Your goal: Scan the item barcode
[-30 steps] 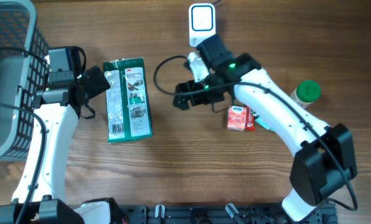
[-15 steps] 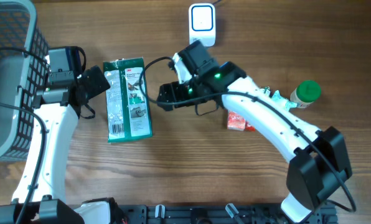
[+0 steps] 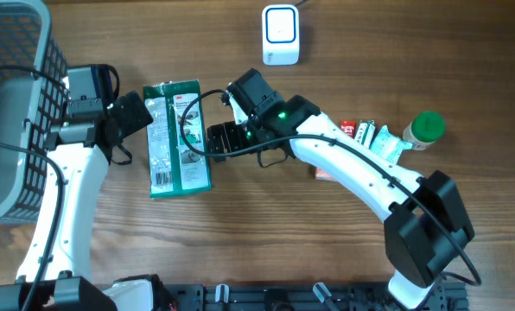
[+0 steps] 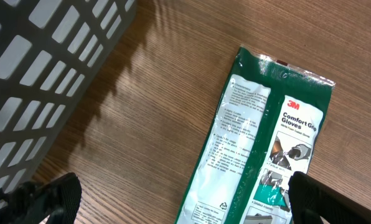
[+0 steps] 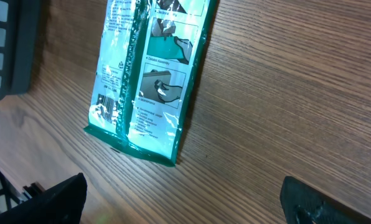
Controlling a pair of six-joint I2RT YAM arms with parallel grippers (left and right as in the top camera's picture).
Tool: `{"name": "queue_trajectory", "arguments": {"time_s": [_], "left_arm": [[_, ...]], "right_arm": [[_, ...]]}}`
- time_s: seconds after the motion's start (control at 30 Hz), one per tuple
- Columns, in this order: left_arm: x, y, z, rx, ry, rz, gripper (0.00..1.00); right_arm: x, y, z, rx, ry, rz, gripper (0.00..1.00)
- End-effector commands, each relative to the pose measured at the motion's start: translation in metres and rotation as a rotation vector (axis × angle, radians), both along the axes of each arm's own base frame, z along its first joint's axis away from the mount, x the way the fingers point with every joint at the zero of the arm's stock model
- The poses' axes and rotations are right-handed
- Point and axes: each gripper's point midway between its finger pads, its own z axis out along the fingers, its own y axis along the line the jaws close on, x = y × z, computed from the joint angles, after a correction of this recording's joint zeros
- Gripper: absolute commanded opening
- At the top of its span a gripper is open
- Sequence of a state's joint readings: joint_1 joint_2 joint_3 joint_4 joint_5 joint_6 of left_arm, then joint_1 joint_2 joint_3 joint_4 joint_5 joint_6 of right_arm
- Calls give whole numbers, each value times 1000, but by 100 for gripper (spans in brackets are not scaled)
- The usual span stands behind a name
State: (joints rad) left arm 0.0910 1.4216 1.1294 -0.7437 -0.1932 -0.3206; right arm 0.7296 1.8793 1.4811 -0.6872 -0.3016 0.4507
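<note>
Hovering open-jawed, the right gripper (image 3: 209, 140) faced a flat green plastic glove packet (image 3: 175, 164), likely light and floppy; its near edge looked graspable.

Flat green-and-white plastic glove packet (image 4: 254, 143) on the wooden counter (image 4: 142, 124).
- White panel, top: red "3M" logo. Dark lettering below reads "Comfort Grip Gloves". The finer line underneath is not legible.
- White panel alongside: dense small print, illegible. Triangular recycling sign (image 4: 223, 205) near its lower end.
- Right wrist view: black barcode (image 5: 104, 101) at one end of the small-print panel, digits too small to read.
- Overhead: "3M" just makes out on the packet.

Small red packet (image 3: 348, 130): lettering present, unreadable.
</note>
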Motion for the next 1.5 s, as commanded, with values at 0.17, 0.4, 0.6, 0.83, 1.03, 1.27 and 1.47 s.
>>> {"name": "queue_trajectory", "arguments": {"time_s": [0.17,0.4,0.6,0.83,1.03,1.27,1.47], "left_arm": [[1,1,3,-5,-13,11,100],[1,1,3,-5,-13,11,100],[4,1,5,-3,-27,10,100],[27,-12,15,-85,-137,-13,100],[5,-38,-6,-223,-12,-73,4],[-9,-9,-64,-110,135,80,4],[1,-9,-111,-100,203,43,4]], "right_arm": [[17,-8,-7,-34,-23,-99,100],[20,-6,-5,-15,-16,-132,99],[23,-10,-7,-31,-24,-144,100],[22,-17,-10,-53,-11,-148,99],[27,-23,-10,-53,-10,-165,100],[34,-29,-10,-66,-22,-190,100],[40,-28,-15,-71,-36,-204,100]]}}
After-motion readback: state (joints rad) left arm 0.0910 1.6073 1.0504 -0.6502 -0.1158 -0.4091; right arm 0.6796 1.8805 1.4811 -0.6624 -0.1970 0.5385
